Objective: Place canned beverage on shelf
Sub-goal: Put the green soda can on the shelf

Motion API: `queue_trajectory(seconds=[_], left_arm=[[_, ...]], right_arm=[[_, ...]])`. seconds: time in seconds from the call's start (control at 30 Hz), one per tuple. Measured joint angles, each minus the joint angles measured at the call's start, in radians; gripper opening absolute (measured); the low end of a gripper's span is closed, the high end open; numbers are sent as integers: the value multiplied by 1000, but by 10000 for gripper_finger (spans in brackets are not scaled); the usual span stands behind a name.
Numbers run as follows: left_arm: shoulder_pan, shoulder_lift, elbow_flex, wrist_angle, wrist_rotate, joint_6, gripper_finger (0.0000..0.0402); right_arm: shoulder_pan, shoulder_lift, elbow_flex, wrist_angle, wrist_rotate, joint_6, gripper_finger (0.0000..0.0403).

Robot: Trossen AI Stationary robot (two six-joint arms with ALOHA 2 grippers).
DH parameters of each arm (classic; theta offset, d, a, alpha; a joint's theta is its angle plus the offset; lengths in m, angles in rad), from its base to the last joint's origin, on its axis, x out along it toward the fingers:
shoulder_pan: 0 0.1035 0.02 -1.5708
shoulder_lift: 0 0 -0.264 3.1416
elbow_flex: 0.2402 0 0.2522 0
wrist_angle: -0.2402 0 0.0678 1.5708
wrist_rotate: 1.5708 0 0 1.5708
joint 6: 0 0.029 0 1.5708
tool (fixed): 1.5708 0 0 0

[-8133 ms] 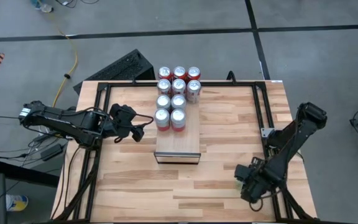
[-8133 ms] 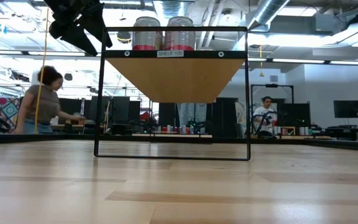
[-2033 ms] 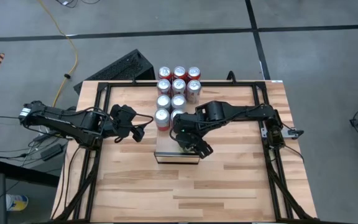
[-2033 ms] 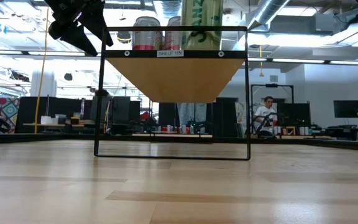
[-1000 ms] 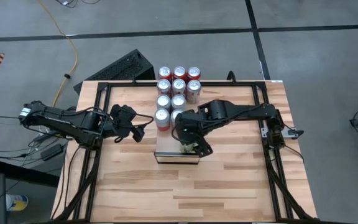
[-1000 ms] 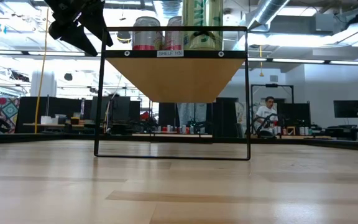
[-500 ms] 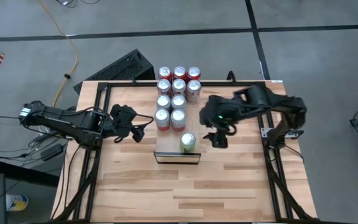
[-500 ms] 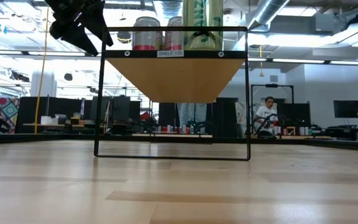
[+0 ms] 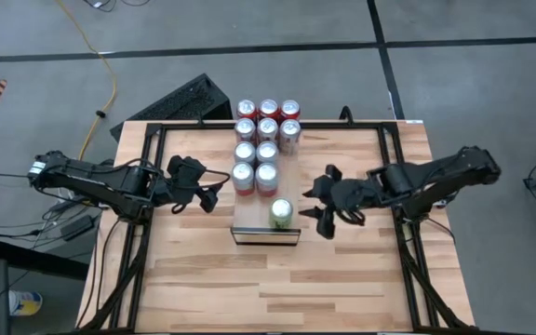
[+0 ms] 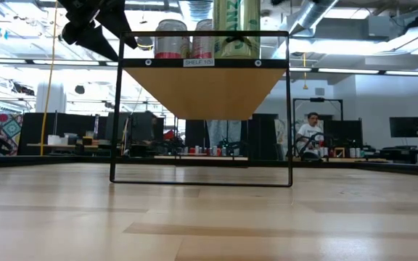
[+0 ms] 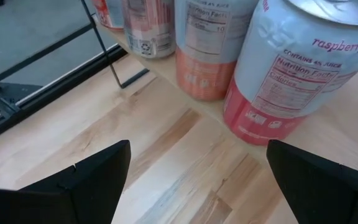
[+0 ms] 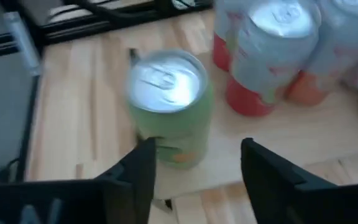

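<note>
Here the green can (image 9: 281, 212) stands upright, lid up, on the shelf (image 9: 249, 223), right claw (image 9: 322, 207) released beside it.

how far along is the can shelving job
Nearly done: the green can stands upright on the shelf, at its front end, not yet in line with the red cans. In hand: nothing; the right claw is beside the shelf, empty. Left: pushing the can into line, then parking the arm. The left claw waits open.
</note>
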Motion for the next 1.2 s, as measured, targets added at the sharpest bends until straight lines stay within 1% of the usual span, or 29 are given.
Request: queue_trajectory(seconds=[0.1,0.2,0.33,0.4,0.53,0.77,0.87,1.1,1.2], left_arm=[[0,0,0,0,-1,-25,363],[0,0,0,0,-2,-46,363],[0,0,0,-2,-3,-61,363],[0,0,0,-2,-3,-65,363],[0,0,0,-3,-3,-68,363],[0,0,0,-3,-7,-86,363],[0,0,0,-4,-7,-87,363],[0,0,0,-4,-8,-83,363],[0,1,0,-6,-8,-81,363]], right_arm=[[-9,-8,-96,37,14,48,179],[-11,-6,-137,56,15,50,149],[-10,12,-137,64,14,2,112],[-14,29,-135,96,16,-26,96],[-31,67,-136,136,9,-72,73],[-71,127,-136,239,-105,-149,63],[-92,130,-136,263,-152,-174,63],[-126,150,-133,360,-185,-239,63],[-135,156,-137,349,-221,-233,63]])
